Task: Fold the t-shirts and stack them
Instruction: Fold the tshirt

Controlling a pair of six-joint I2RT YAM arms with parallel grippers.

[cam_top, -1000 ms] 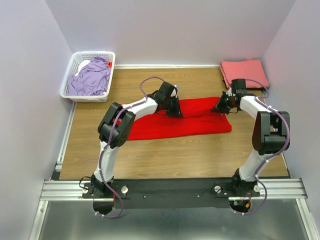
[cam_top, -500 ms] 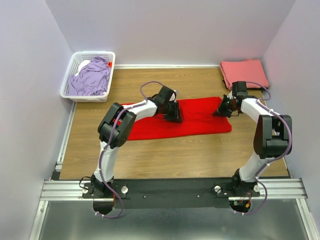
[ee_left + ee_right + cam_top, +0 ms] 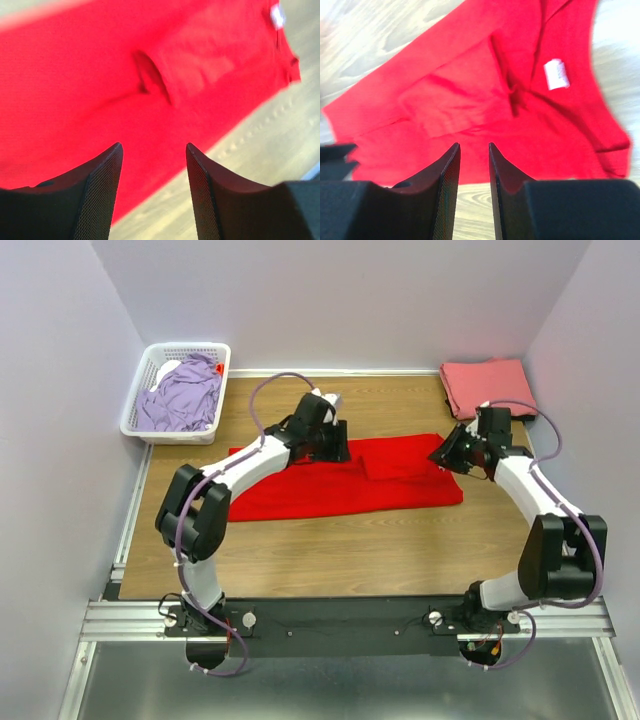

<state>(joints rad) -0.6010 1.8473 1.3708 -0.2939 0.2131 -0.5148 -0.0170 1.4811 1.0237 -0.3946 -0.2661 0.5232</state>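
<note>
Your left pincer (image 3: 154,149) stands spread with nothing between its jaws, hovering over the red t-shirt (image 3: 75,75) near its far edge. Your right pincer (image 3: 473,147) shows a narrower gap and pinches nothing either. It hangs above the shirt's collar end, where the white neck tag (image 3: 556,74) lies face up. Between the two pincers, a sleeve flap (image 3: 395,462) rests folded onto the shirt's body. The red t-shirt lies flat as a long band across the middle of the bench (image 3: 330,550). The salmon-pink t-shirt (image 3: 490,385) sits folded in the far right corner. The lavender t-shirt (image 3: 185,395) is crumpled inside the basket (image 3: 135,422) at the far left.
</note>
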